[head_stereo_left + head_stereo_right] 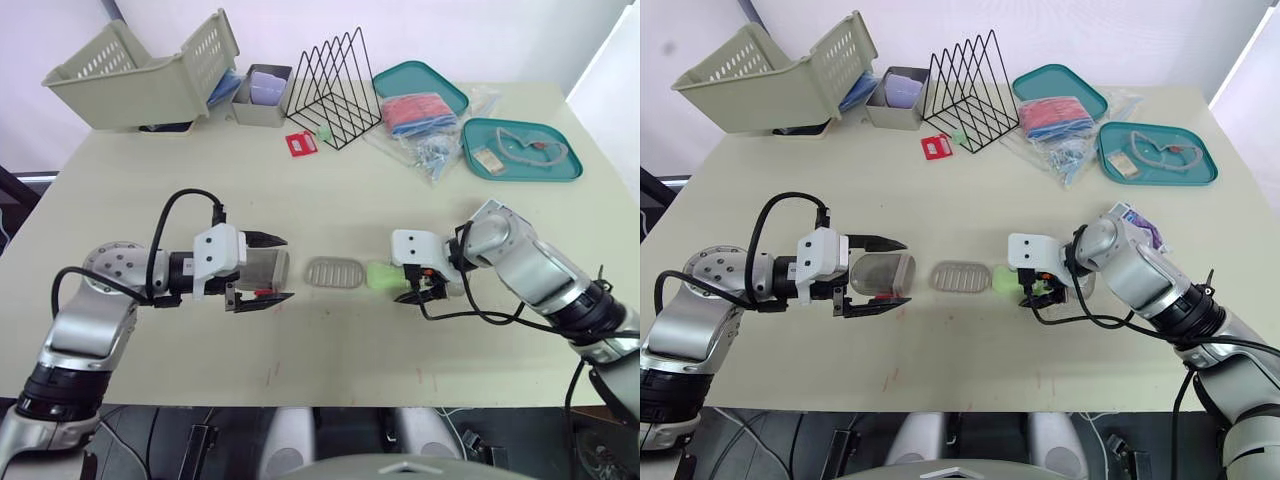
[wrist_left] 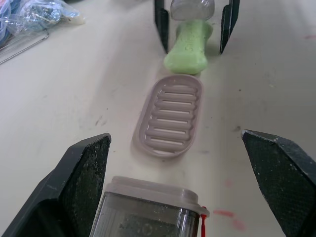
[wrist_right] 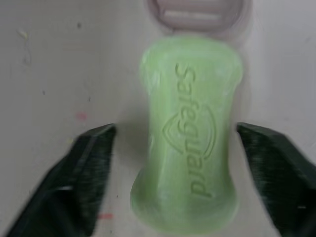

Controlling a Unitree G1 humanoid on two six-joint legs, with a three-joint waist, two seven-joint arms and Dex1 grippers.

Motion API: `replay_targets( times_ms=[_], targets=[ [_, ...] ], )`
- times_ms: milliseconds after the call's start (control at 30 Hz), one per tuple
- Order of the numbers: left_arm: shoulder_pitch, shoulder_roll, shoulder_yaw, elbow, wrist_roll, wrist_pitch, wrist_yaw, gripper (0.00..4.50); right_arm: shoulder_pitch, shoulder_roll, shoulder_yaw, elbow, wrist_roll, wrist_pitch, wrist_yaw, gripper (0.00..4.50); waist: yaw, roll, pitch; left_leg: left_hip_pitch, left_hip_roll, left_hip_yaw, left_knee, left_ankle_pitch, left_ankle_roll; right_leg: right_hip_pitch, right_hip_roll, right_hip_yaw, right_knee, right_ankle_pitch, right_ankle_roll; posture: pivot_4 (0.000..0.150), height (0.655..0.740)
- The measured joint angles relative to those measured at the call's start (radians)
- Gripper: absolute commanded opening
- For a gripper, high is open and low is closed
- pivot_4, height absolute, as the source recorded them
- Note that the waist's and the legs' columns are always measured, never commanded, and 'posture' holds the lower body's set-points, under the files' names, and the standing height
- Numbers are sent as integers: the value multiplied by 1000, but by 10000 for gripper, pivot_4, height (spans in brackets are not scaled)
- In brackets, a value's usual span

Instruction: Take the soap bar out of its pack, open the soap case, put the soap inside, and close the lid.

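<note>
The clear soap case lid (image 2: pixel 150 207) is sitting between the left hand's (image 1: pixel 287 268) spread fingers beside the ribbed tray (image 1: pixel 335 272). The right hand (image 3: pixel 174 129), fingers apart, is straddling the green soap bar (image 1: pixel 380 275).

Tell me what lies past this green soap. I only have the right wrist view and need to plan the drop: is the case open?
Observer: Yes. The ribbed soap tray lies flat and uncovered, right beside the green soap.
Operator: Where's the lid?
Observer: The clear lid lies on the table on the tray's far side, between the open fingers of the left claw.
Operator: Anything in the tray?
Observer: No, the left wrist view shows its ribs bare.
</note>
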Motion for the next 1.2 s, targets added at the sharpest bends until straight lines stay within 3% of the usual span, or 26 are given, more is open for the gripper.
replay_targets(
  times_ms=[67, 367, 600, 867, 1167, 1200],
  targets=[
    [6, 0, 0, 0, 9, -12, 12, 45000, -15, 15, -1, -4, -1, 4, 4, 16413, -1, 0, 0, 0, 0, 0, 0, 0, 0, 0, 0, 0, 0, 0, 0, 1500, 7400],
    [21, 24, 31, 46, 17, -32, 13, 45000, -10, 71, -79, -40, 54, 26, -20, 16413, -5, 0, 0, 0, 0, 0, -1, 0, 0, -1, 0, 0, 1, 0, 0, 1500, 7400],
    [12, 87, 70, 170, 43, -95, 12, 45000, -70, 221, -123, -107, 135, 118, -76, 16413, -4, 0, 0, 0, 0, 0, -1, 0, 0, -1, 0, -1, 1, 0, 0, 1500, 7400],
    [40, 120, 119, 171, 51, -99, 14, 45000, -93, 303, 4, 53, 53, 90, -135, 16413, -4, 0, 0, 0, 0, 0, -1, 0, 0, -1, -1, -1, 1, 0, 0, 1500, 7400],
    [77, 120, 137, 143, 51, -96, 34, 45000, -126, 360, 15, 156, 8, 69, -135, 16413, -5, 0, 0, 0, 1, 0, -1, 0, 0, -2, 0, -2, 1, 0, 0, 1500, 7400],
    [77, 120, 137, 138, 51, -96, 35, 45000, -129, 365, 15, 156, 8, 69, -132, 21216, -5, 0, 0, 0, 1, 0, -2, 0, 0, -2, 0, -2, 1, 0, 0, 1500, 7400]
  ],
)
